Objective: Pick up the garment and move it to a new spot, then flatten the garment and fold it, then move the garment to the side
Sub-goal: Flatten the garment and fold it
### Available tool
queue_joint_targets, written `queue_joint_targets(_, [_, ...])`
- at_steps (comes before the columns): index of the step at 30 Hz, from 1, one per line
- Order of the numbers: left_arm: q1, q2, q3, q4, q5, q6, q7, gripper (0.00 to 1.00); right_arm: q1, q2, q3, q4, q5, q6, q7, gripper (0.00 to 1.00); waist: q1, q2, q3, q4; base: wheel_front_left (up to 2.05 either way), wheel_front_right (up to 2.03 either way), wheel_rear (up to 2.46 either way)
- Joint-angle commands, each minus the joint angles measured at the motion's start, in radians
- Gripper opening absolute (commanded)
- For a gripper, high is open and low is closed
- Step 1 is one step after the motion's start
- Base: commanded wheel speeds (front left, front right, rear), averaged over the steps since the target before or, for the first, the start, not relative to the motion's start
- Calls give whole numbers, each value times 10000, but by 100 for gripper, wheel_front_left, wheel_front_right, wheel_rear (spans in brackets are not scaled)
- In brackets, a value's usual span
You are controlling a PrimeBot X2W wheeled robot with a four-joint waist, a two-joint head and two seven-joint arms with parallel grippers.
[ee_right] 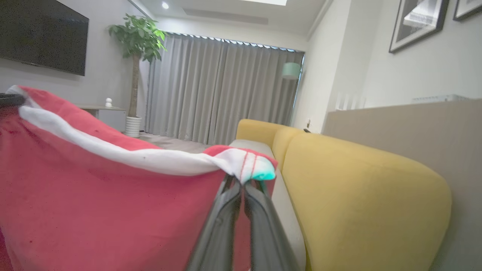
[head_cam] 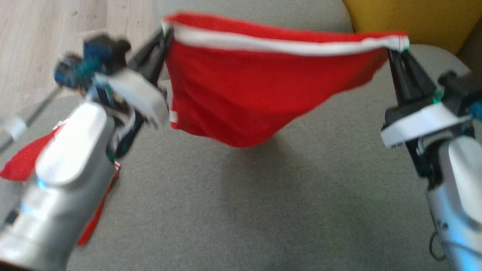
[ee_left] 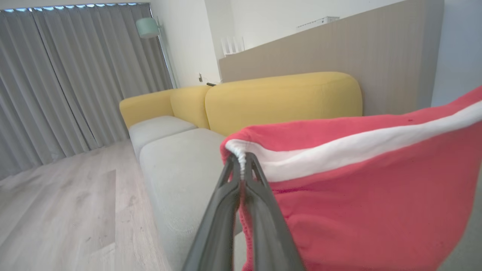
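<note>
The garment (head_cam: 244,90) is red with a white band along its top edge. It hangs stretched between my two grippers above the grey sofa seat (head_cam: 263,203). My left gripper (head_cam: 165,34) is shut on its left corner, and the left wrist view shows the white hem pinched at the gripper (ee_left: 241,162). My right gripper (head_cam: 395,47) is shut on the right corner, where the white and green-tipped hem is clamped in the gripper (ee_right: 243,180). The garment (ee_right: 94,195) sags in the middle. Another red cloth lies on the seat by my left forearm (head_cam: 22,162).
Yellow backrest cushions (head_cam: 406,17) rise behind the grey seat, also seen as the yellow backrest (ee_left: 282,98) in the left wrist view. Pale wooden floor (head_cam: 41,41) lies to the left of the sofa. Grey curtains (ee_right: 218,90), a potted plant (ee_right: 137,56) and a wall screen (ee_right: 41,34) stand far off.
</note>
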Motion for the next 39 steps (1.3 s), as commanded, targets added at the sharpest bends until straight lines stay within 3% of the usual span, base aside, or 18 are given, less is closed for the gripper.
queue_joint_targets(1, [-994, 224, 571, -122, 112, 12, 48, 0, -544, -102, 211, -208, 81, 67, -6, 0, 0, 0, -102, -33, 0, 0, 0])
queue_joint_targets(13, [-3571, 3, 32, 1522, 358, -454, 389, 0, -802, 561, 559, 905, 256, 67, -235, 0, 0, 0, -496, -311, 0, 0, 0])
queue_joint_targets(22, [-3685, 45, -730, 1637, -27, -582, 319, 0, -874, 277, 383, 1186, 123, 67, -399, 0, 0, 0, -628, -142, 0, 0, 0])
queue_joint_targets(30, [-2590, 337, -423, 1119, -709, -424, 157, 0, -751, -150, 157, 656, 125, 67, -211, 0, 0, 0, -692, 185, 0, 0, 0])
queue_joint_targets(39, [-198, 1284, -466, -540, -1306, 142, 866, 0, -228, -825, 9, 190, 238, 67, 450, 0, 0, 0, -145, 651, 0, 0, 0])
